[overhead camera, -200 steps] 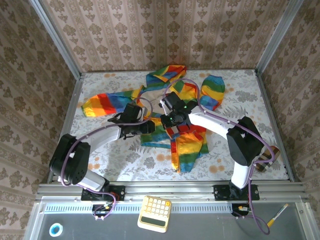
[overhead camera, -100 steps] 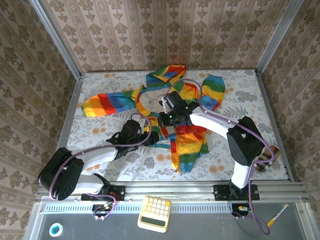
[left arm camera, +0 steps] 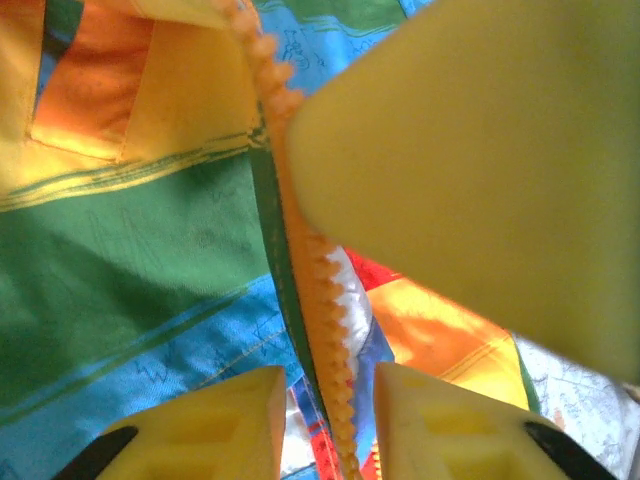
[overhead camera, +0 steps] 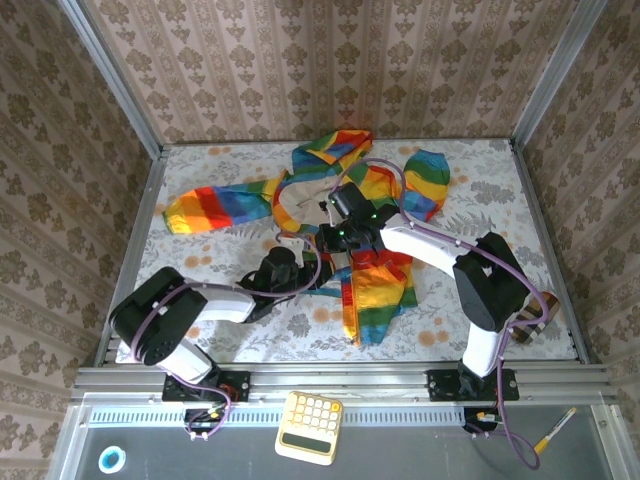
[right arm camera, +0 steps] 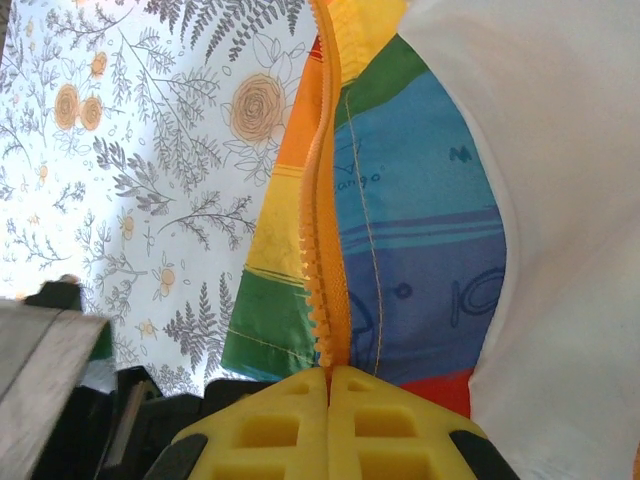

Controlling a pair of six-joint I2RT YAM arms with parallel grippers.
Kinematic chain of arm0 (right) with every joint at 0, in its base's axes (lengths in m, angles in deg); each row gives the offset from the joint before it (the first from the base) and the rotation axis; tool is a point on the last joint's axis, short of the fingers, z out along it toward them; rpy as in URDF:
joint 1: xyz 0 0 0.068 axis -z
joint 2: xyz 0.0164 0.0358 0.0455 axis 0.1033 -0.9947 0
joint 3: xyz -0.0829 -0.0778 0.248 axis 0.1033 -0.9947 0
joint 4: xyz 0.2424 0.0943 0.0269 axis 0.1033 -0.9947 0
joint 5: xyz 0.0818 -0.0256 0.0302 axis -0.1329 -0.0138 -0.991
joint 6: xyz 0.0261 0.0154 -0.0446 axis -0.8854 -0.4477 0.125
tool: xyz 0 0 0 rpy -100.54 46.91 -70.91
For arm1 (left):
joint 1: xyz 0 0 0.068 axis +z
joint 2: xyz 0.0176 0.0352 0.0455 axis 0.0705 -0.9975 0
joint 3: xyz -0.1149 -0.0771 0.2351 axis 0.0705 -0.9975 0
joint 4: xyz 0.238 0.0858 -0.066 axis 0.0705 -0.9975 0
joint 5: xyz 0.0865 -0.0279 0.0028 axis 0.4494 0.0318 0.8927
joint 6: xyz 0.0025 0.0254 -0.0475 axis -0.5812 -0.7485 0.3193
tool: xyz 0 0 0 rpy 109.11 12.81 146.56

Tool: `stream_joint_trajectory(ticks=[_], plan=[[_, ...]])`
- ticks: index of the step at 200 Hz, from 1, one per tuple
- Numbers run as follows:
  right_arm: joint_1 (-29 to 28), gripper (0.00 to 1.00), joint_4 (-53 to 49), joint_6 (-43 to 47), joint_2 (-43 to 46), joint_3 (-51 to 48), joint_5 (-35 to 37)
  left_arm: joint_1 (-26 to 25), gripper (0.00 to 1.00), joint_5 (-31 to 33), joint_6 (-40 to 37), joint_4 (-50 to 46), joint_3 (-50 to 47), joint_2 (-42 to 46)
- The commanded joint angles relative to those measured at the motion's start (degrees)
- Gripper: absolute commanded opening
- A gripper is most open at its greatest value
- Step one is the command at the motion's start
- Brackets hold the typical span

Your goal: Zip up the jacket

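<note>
Currently right end effector (right arm camera: 328,400) pinches zipper tape (right arm camera: 322,230); left end effector (left arm camera: 325,420) slightly parted astride teeth (left arm camera: 327,290), risks snagging jacket (left arm camera: 150,290) fabric

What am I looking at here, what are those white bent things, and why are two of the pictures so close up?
The white bent things are two robot arms bolted at the table's near edge: the left arm and the right arm. The wide picture comes from a fixed camera above and behind them. Each close-up comes from a camera on a wrist, looking past that arm's yellow claw. On the floral tablecloth lies a small rainbow-striped hooded jacket. The right claw is shut on its orange zipper edge. The left claw has a finger on either side of the zipper; whether it pinches it yet, I cannot tell.
</note>
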Motion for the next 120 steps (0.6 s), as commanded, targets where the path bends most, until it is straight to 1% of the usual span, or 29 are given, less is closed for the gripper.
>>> stream_joint_trajectory(ticks=[1, 9, 13, 14, 21, 31, 35, 41, 53, 69, 86, 90, 94, 106, 120], plan=[[0.6, 0.03, 1.1, -0.8, 2.3, -0.6, -1.2, -0.2, 0.06, 3.6, 2.4, 6.8, -2.5, 1.7], [1.0, 0.12, 0.8, -0.7, 2.8, -0.7, -0.8, 0.2, 0.00, 4.4, 2.3, 4.3, -3.4, 3.9], [1.1, 0.15, 0.6, -0.4, 3.1, -0.7, -0.5, 0.6, 0.00, 4.4, 2.2, 2.4, -3.8, 5.5], [1.2, 0.18, 0.5, -0.4, 3.2, -0.7, -0.5, 0.7, 0.00, 4.5, 2.2, 1.8, -3.9, 5.9], [1.8, 0.25, 0.2, -0.1, 3.8, -0.9, -0.3, 1.5, 0.00, 4.7, 1.6, -3.1, -4.3, 9.1], [2.8, 0.33, -0.5, 0.4, 4.8, -1.2, -0.3, 3.2, 0.00, 4.8, 0.7, -13.2, -4.2, 14.9], [3.3, 0.35, -0.7, 0.7, 5.3, -1.4, -0.2, 4.0, 0.00, 4.8, 0.1, -17.2, -3.8, 17.5], [4.2, 0.36, -0.9, 0.9, 5.9, -1.8, -0.3, 5.4, 0.00, 5.0, -1.0, -26.4, -2.9, 21.6], [6.0, 0.37, -1.2, 1.5, 7.1, -3.1, -0.5, 8.8, 0.00, 5.6, -4.2, -43.5, -0.5, 30.3], [8.5, 0.36, -1.1, 2.2, 8.2, -5.6, -0.3, 14.9, 0.00, 5.8, -9.6, -64.9, 3.9, 41.1], [11.1, 0.33, -1.0, 2.7, 7.9, -8.2, -0.8, 23.9, 0.00, 4.9, -16.4, -82.6, 10.1, 50.0], [11.5, 0.32, -1.0, 2.8, 7.7, -8.8, -0.8, 25.6, 0.00, 4.8, -18.0, -85.6, 11.7, 51.0], [12.1, 0.30, -0.8, 2.8, 7.5, -9.6, -0.8, 26.6, 0.00, 5.6, -17.9, -87.4, 12.8, 51.8], [13.0, 0.26, 0.4, 2.5, 7.0, -11.8, -0.4, 27.0, 0.00, 1.8, -21.5, -86.3, 15.4, 52.2], [13.5, 0.24, 1.3, 2.6, 6.0, -13.4, -0.6, 26.3, 0.00, 1.7, -23.1, -89.9, 20.6, 45.5]])
